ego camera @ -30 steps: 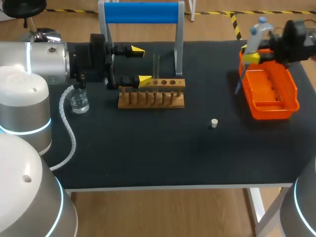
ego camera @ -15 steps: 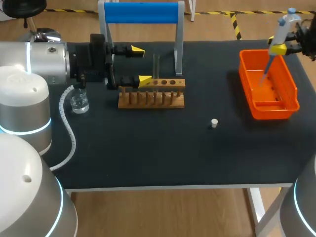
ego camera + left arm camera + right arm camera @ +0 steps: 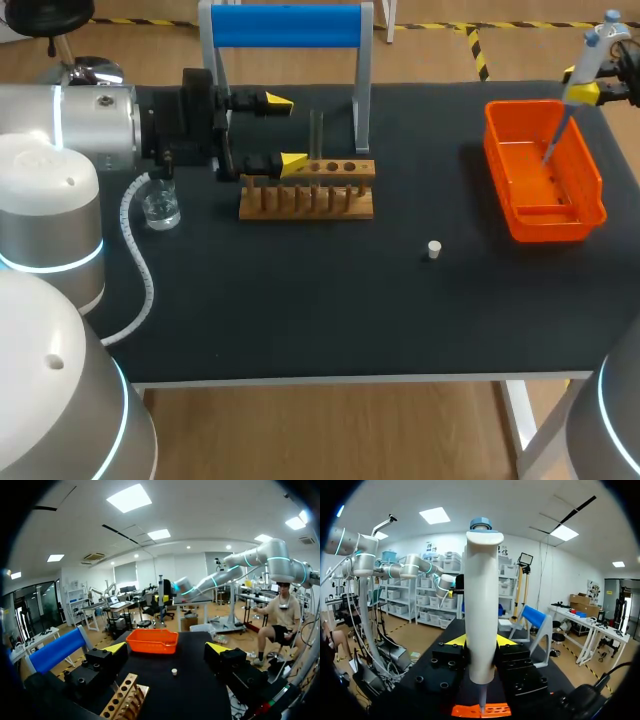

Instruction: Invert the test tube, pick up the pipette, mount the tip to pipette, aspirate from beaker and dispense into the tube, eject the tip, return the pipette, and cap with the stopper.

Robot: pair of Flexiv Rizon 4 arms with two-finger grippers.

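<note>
While the right pincer [image 3: 584, 93] clamps the pipette [image 3: 596, 52] by its body at the worktop's [image 3: 330, 300] two o'clock corner, the pipette's thin lower end hangs over the orange tray [image 3: 497, 160]. The left pincer [image 3: 285, 132] stands wide open at ten o'clock, just beside the wooden rack [image 3: 307, 190], where the test tube [image 3: 316, 135] stands upright. The beaker [image 3: 160, 208] sits at the rack's nine o'clock. The stopper [image 3: 433, 249] lies at the rack's four o'clock, apart from it.
</note>
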